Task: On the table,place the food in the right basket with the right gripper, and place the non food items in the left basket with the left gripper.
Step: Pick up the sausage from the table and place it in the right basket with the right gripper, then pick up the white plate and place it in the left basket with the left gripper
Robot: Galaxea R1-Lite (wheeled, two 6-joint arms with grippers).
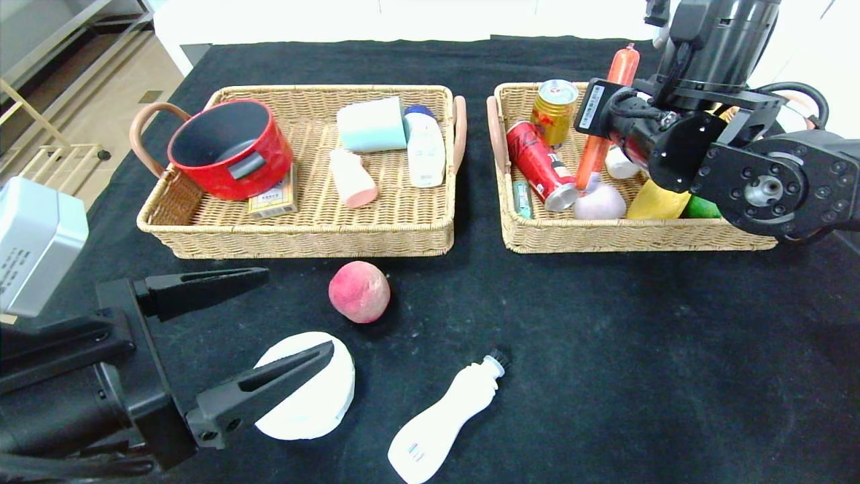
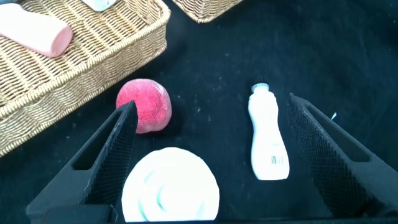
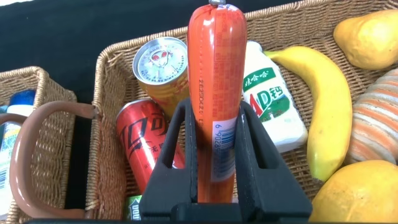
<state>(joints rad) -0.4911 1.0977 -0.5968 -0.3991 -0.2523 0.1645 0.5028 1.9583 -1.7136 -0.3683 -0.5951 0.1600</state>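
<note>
My right gripper (image 3: 214,107) is shut on the long orange-red sausage stick (image 1: 608,114), holding it tilted over the right basket (image 1: 605,238). In that basket lie a pale pinkish ball (image 1: 600,203) and a yellow fruit (image 1: 658,202). My left gripper (image 1: 297,309) stands open at the front left, its fingers high above the white coiled disc (image 1: 316,396). A pink-red peach (image 1: 359,291) rests on the black table (image 1: 605,349) just in front of the left basket (image 1: 302,238). The white waisted bottle (image 1: 443,420) lies on its side to the right of the disc.
The left basket holds a red pot (image 1: 228,148), a pale green block (image 1: 371,124), a white bottle (image 1: 425,148), a pink bottle (image 1: 353,178) and a small box (image 1: 274,199). The right basket also holds a red can (image 1: 541,165), a gold can (image 1: 554,111) and a banana (image 3: 326,118).
</note>
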